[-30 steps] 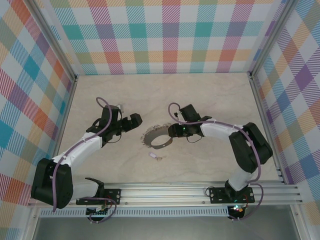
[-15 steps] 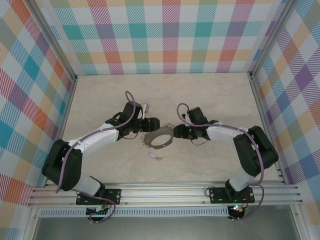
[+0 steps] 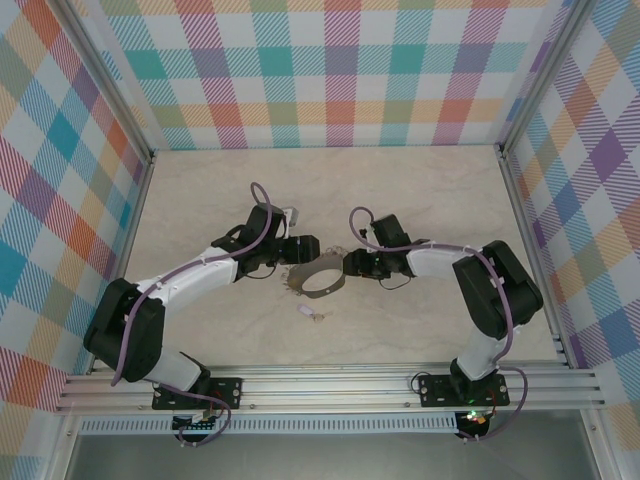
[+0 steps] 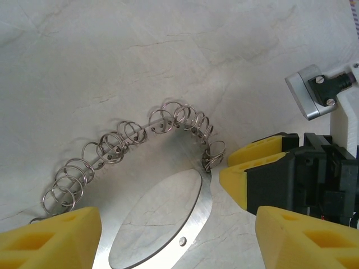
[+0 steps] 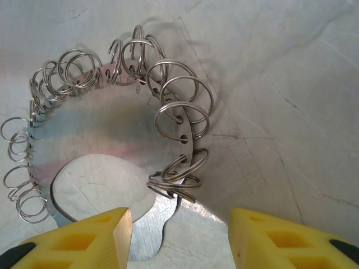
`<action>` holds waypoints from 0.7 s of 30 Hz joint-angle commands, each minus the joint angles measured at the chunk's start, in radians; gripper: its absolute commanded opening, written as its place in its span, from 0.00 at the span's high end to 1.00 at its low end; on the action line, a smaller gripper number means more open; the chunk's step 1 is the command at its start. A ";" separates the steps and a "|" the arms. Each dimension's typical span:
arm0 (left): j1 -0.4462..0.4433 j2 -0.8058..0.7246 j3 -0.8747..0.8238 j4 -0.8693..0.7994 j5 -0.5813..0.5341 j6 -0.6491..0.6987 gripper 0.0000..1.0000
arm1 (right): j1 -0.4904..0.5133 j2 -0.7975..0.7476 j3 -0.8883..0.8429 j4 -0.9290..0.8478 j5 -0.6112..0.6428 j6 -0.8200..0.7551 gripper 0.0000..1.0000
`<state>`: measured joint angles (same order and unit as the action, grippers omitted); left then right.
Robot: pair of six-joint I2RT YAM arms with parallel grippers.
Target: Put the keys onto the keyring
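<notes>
Ring (image 3: 318, 281) sits mid-frame in the top view, on the desk (image 3: 430, 200), with a gripper at each side. It is a flat metal band, and small wire loops (image 4: 115, 147) are threaded along its outer edge.

The key (image 3: 310, 313) lies flat on the desk just below the ring, apart from it and from both grippers. Nothing is threaded yet, so you are at the step of securing the ring, with the key pickup not begun.

Your left gripper (image 3: 306, 249) is at the ring's upper left. In its wrist view the fingers stand spread wide at the two bottom corners, the band lies between them, and nothing is pinched.

Your right gripper (image 3: 349, 265) is at the ring's right edge. Its wrist view shows the fingers about half spread, with the band's rim running down between them. The left finger is close against the metal and the right one stands clear. It does not clamp the band.

Next, I judge you need one gripper holding the ring firmly. The other should drop to the lower middle of the top view for the key. The key is tiny and lies flat, so bring the fingers down narrow and square over it. After that comes the fine part, working it into one wire loop.
</notes>
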<state>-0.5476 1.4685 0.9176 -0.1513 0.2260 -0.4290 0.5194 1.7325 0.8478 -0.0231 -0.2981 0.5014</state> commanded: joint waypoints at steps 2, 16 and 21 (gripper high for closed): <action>-0.003 -0.040 0.000 0.017 -0.017 -0.005 0.27 | 0.005 0.058 0.030 0.061 -0.039 -0.011 0.51; -0.003 -0.029 -0.006 0.036 -0.013 -0.013 0.26 | 0.006 0.061 0.043 0.107 -0.120 -0.028 0.57; -0.003 -0.033 -0.005 0.032 -0.014 -0.014 0.26 | 0.007 0.048 0.034 0.105 -0.127 -0.029 0.62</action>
<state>-0.5476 1.4620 0.9173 -0.1284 0.2165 -0.4332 0.5186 1.7802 0.8654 0.0536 -0.3889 0.4866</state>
